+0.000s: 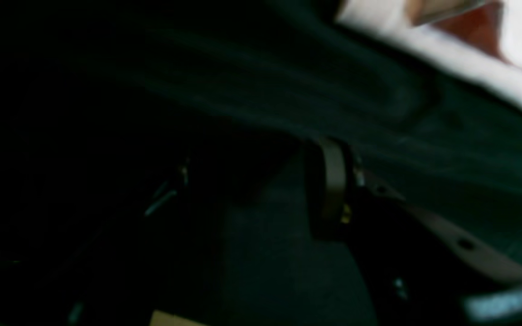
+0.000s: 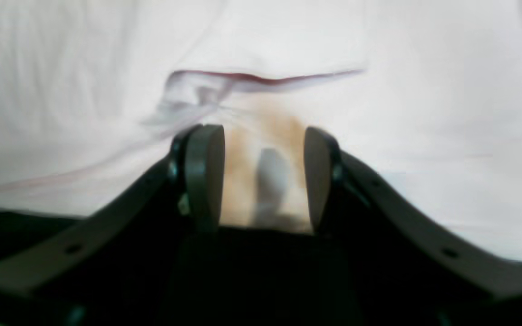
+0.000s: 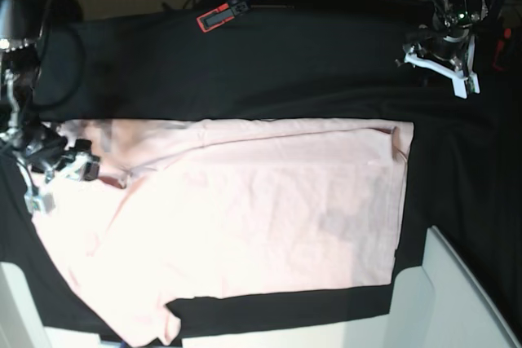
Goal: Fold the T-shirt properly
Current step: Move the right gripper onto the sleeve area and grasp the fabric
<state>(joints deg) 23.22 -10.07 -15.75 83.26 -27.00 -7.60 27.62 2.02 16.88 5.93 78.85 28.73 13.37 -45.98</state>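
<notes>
Base overhead, far – wrists close, sharing T-shirt [image 3: 269,218].

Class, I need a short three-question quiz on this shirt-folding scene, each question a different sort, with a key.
1. True or false: the T-shirt lies on a black cloth.
2. Which gripper is at the shirt's edge: A left, B right?
3. What small red and black thing lies at the table's far edge?

Key: 1 true. 2 B: the right gripper stands open over the shirt, the left gripper is apart from it. 3 a tool, kind unclear.

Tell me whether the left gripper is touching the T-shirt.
Apart. The base view shows the left gripper out on the black cloth, well clear of the T-shirt.
</notes>
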